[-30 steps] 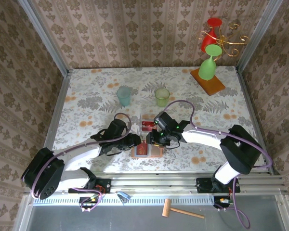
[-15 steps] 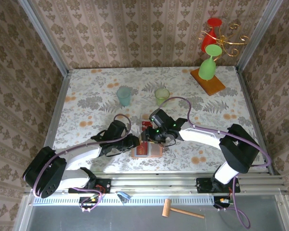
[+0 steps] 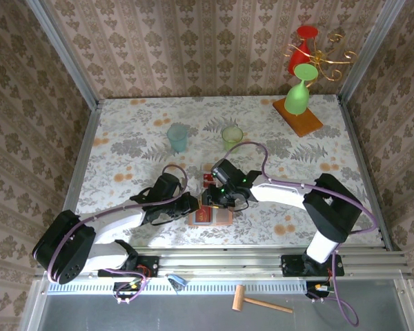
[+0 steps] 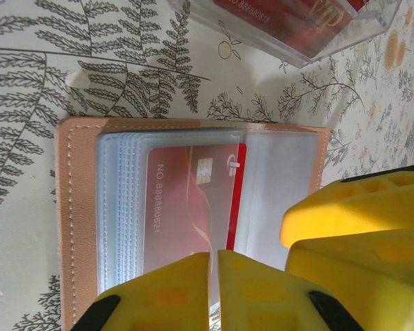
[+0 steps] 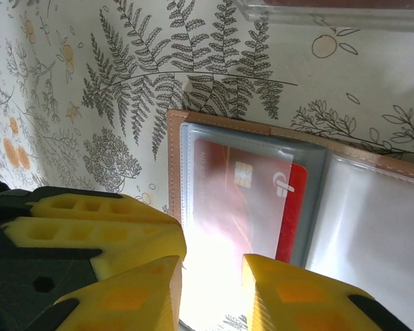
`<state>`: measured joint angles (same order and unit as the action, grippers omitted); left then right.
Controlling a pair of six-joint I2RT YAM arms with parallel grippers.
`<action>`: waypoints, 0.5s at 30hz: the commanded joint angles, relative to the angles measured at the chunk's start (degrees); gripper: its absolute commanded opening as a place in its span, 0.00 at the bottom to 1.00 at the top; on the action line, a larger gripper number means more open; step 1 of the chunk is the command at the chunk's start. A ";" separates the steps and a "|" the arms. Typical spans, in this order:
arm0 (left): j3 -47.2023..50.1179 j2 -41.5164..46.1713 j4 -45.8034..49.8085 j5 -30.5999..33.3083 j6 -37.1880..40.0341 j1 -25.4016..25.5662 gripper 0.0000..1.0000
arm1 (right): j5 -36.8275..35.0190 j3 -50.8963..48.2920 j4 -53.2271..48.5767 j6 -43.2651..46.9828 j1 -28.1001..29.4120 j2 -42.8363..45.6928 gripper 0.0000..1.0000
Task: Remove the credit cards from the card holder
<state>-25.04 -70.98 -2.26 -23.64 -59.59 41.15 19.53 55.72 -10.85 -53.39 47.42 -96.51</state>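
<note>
Below the released right pincer (image 5: 210, 289), a credit card (image 5: 245, 200) lies lengthwise toward it in the card holder (image 5: 174, 158). Alongside, the left pincer (image 4: 212, 289) looks clenched.

teal cup (image 3: 178, 137) beside green cup (image 3: 232, 138), clear tray (image 4: 297, 54), wooden mallet (image 3: 262, 303), floral table (image 3: 124, 148)

Left arm (image 3: 117, 221) reaches from lower left toward frame centre. Right arm (image 3: 290, 193) reaches from lower right, forearm pointing left. Left gripper (image 3: 192, 204) and right gripper (image 3: 212, 198) are just beside each other. Left fingers: thin slit between. Right fingers: parted.
</note>
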 commanded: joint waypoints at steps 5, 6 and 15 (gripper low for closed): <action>0.69 -0.99 -1.34 -0.96 -0.33 -0.29 0.09 | 1.13 -1.07 2.06 -1.11 0.49 -2.45 0.27; 0.66 -1.24 -1.39 -0.95 -0.22 -0.32 0.09 | 1.20 -1.08 2.17 -1.11 0.51 -2.63 0.27; 1.39 -2.98 -2.20 -0.75 -0.27 -0.28 0.09 | 1.13 -1.40 2.24 -1.22 0.65 -3.88 0.28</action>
<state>-24.43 -73.34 -3.53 -24.03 -59.61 41.15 20.16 55.37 -9.13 -54.06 47.57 -99.37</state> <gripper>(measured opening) 0.088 0.280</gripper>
